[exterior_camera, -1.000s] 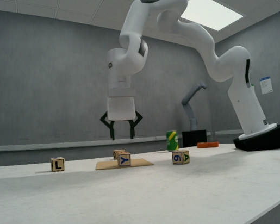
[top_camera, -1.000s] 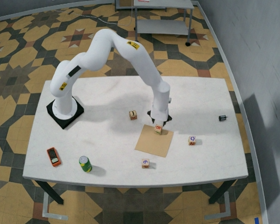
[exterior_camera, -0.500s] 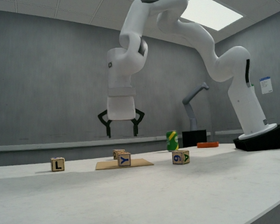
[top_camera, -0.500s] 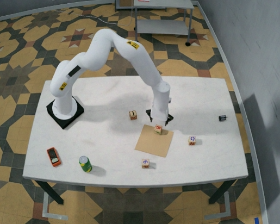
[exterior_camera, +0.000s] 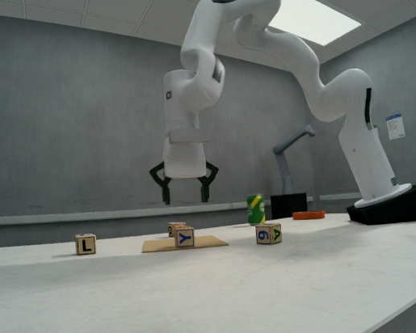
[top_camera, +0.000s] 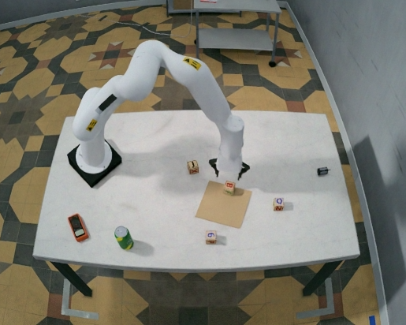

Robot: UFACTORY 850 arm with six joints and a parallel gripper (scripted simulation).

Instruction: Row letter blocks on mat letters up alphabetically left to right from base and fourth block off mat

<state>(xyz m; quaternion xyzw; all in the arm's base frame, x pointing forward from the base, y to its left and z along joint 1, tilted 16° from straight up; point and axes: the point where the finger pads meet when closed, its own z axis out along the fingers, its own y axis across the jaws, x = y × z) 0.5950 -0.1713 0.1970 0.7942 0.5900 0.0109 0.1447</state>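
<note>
A tan mat (top_camera: 219, 213) (exterior_camera: 156, 246) lies on the white table, right of centre. A block with a red B on top (top_camera: 229, 188) stands near the mat's far edge; in the exterior view this block (exterior_camera: 184, 237) shows a blue Y on its side. My gripper (top_camera: 228, 173) (exterior_camera: 184, 198) is open and empty, hanging well above that block. Off the mat stand a J block (top_camera: 192, 166) (exterior_camera: 268, 233), a Q block (top_camera: 278, 203) (exterior_camera: 86, 244) and a block with a 9 or 6 on top (top_camera: 210, 237), partly hidden in the exterior view.
A green can (top_camera: 123, 237) (exterior_camera: 255, 208) and an orange handheld device (top_camera: 78, 227) (exterior_camera: 308, 215) lie at the table's front left. A small black object (top_camera: 322, 171) lies near the right edge. The robot base (top_camera: 94, 162) stands at the left.
</note>
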